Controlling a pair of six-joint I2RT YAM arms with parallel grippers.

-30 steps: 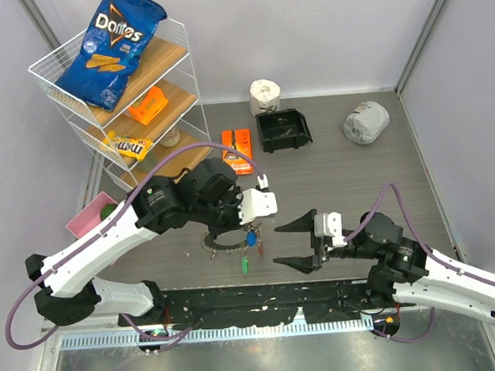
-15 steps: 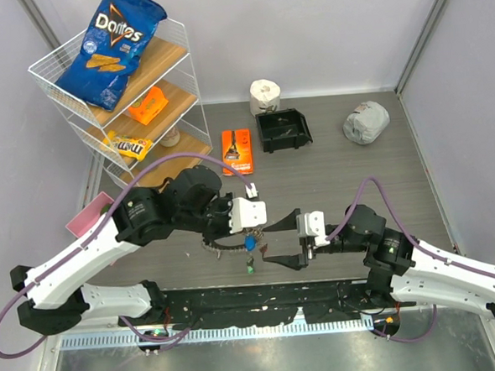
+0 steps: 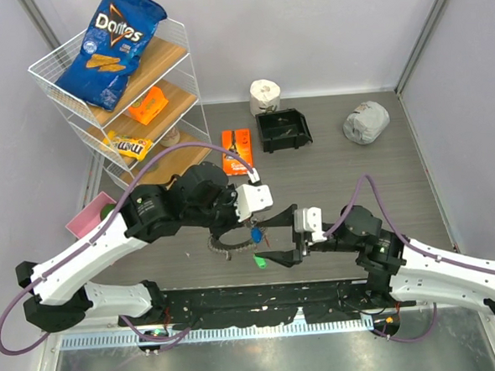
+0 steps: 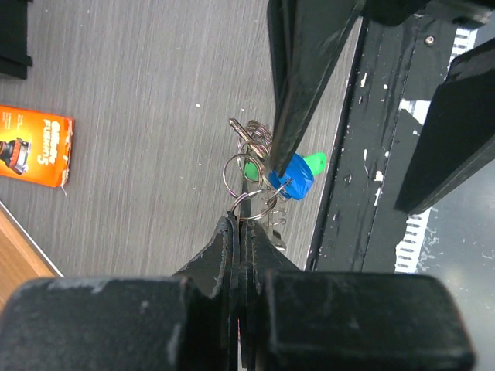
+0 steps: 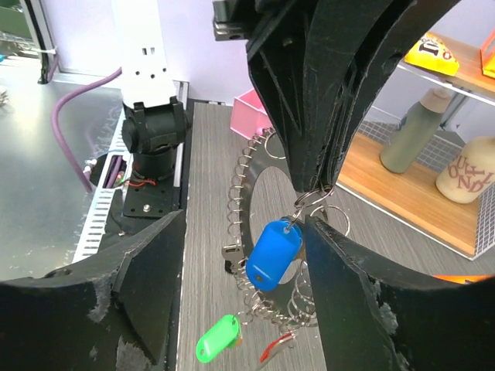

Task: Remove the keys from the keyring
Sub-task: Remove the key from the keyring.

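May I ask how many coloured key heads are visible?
2 clearly: the blue head hangs just under the left claw, the green head lower down. A red sliver beside it may be a third.

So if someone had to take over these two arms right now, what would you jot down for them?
Left gripper: shut on a small silver loop; the blue-headed metal key hangs from it.
Right gripper: open, fingers either side of that key.
Large silver keyring fringed with small loops: hanging in the air below the left gripper. Green-headed key beside it; attached or not, cannot tell.
Done: no key clearly freed. Left: take the keys off.
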